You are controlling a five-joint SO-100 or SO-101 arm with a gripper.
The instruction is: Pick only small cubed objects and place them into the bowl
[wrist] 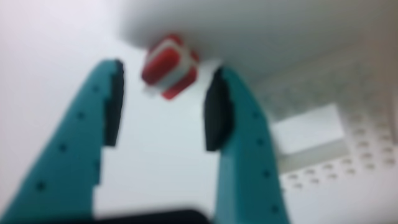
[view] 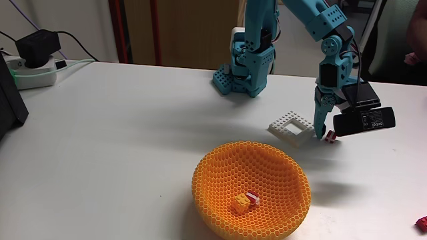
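Note:
A small red cube with white stripes (view: 330, 137) lies on the white table just right of the flat white studded frame plate (view: 291, 128). My gripper (view: 322, 133) points down at it, its tips close beside the cube. In the wrist view the gripper (wrist: 164, 84) is open, and the red striped cube (wrist: 170, 65) sits just beyond the gap between the two dark pads, untouched. The orange honeycomb bowl (view: 220, 170) stands at the front and holds a yellow-orange cube (view: 238, 204) and another red striped cube (view: 252, 197).
The arm's blue base (view: 241, 73) stands at the back. A white power strip with a black plug (view: 32, 63) and a dark object (view: 9, 100) sit at the left. A small red piece (view: 421, 222) lies at the lower right corner. A person's hand (view: 415, 40) shows at the upper right.

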